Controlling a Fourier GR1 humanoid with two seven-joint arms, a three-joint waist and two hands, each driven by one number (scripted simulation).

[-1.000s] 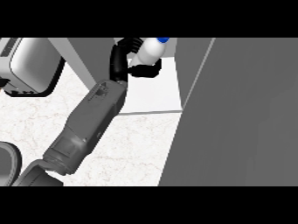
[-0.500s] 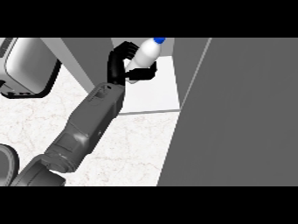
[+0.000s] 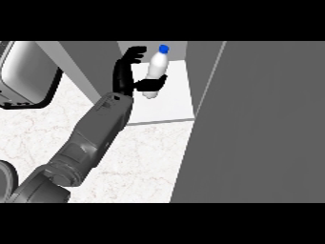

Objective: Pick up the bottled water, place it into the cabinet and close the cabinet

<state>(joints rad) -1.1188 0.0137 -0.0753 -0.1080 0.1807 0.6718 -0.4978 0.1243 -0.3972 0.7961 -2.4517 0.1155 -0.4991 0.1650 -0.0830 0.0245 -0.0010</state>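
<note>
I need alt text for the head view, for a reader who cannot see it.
The left hand reaches a bottled water with a blue cap into the open cabinet, thumb across the bottle. A toaster stands at the left on the marble counter.

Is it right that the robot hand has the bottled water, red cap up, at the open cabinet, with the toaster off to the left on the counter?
Not quite: the cap is blue, not red. The head view shows the left robot hand with its thumb round the bottled water, cap up, at the open cabinet, and the toaster to the left on the counter.
</note>
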